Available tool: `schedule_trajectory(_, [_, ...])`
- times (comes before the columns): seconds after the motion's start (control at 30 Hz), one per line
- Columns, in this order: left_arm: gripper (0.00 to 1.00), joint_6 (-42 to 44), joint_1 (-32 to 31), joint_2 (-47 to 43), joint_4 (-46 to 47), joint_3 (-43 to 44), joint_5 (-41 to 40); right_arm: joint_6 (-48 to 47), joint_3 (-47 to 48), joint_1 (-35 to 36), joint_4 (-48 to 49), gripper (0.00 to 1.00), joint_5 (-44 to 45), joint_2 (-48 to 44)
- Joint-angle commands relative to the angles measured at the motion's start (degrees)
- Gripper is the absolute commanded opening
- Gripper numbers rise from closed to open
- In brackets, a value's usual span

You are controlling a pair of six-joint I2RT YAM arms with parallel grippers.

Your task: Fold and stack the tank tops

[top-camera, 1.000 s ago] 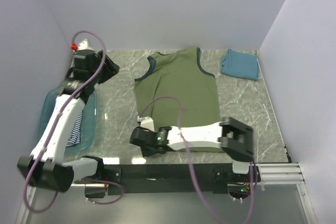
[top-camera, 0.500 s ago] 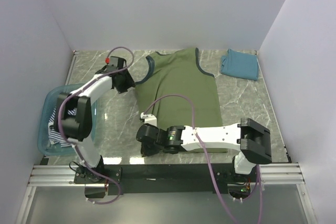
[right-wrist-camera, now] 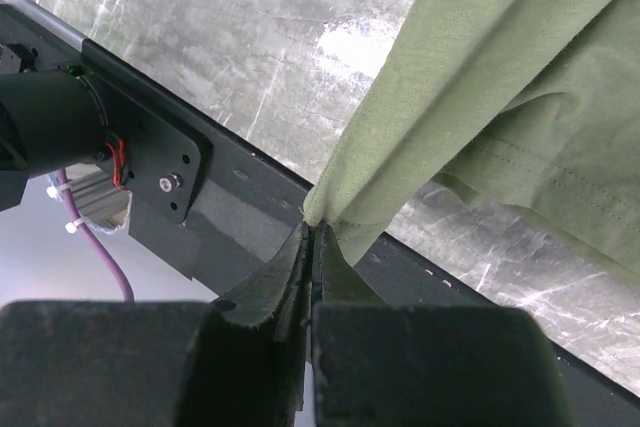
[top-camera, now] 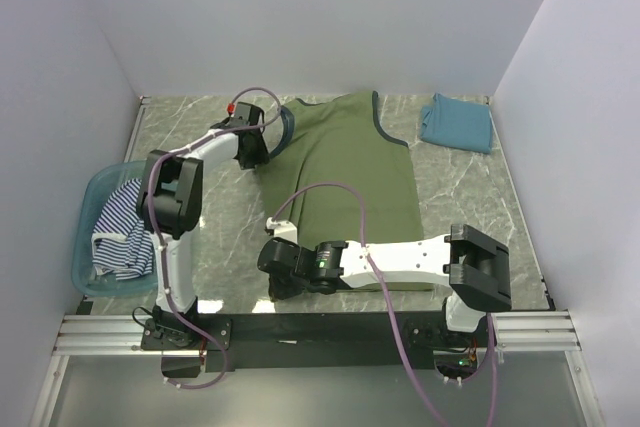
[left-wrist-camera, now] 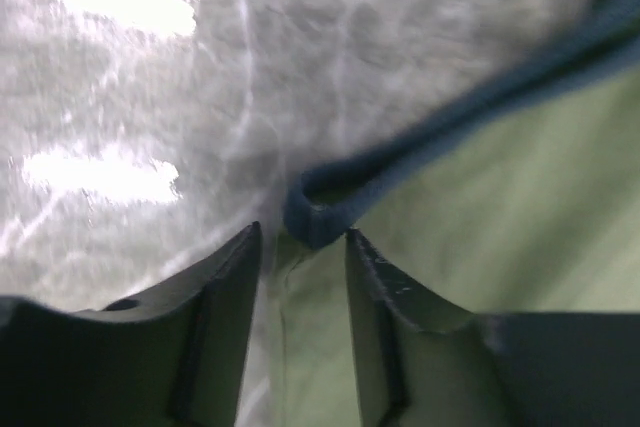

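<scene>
1. The striped tank top [top-camera: 122,222] lies crumpled in the translucent tub [top-camera: 80,262].
2. The left end effector [left-wrist-camera: 300,242], jaws narrowly apart, straddles the dark-trimmed edge of the flat olive top [top-camera: 350,167].
3. The right end effector [right-wrist-camera: 310,232] pinches that top's woven near corner.
4. The teal-blue top [top-camera: 456,124] sits folded square on the marbled counter [top-camera: 220,217].

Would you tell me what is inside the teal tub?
A crumpled striped top lies in the tub; anything beneath it is covered.

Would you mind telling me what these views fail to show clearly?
- Left wrist: blur hides whether the left gripper touches the green top's trim.
- Top: the right arm covers the green top's near hem.
- Top: striped top, bunched in tub, too small to read.
</scene>
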Motion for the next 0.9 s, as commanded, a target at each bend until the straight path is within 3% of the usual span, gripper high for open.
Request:
schedule_trajectory(0.0, [0.43,2.5,-0.3,3.0,-1.4,4.3,-4.5,0.5,1.3,0.1,1.2,0.00,0.1,-0.7])
schedule_trajectory(0.07, [0.38,2.9,-0.3,4.1,-1.4,4.9,-4.9,0.6,0.7,0.0,1.4,0.00,-0.1,-1.0])
schedule_trajectory(0.3, [0.01,3.1,0.1,4.4,-1.8,8.8,-11.2,1.4,5.7,0.0,1.8,0.00,-1.6,4.3])
schedule_trajectory(0.6, [0.01,2.7,3.8,3.4,-3.5,14.1,-14.5,1.4,19.7,0.0,3.7,0.00,-7.4,16.3])
schedule_trajectory(0.87, [0.00,2.2,5.0,4.5,-5.3,17.1,-14.0,1.0,19.6,-1.1,5.4,0.00,-9.5,15.2])
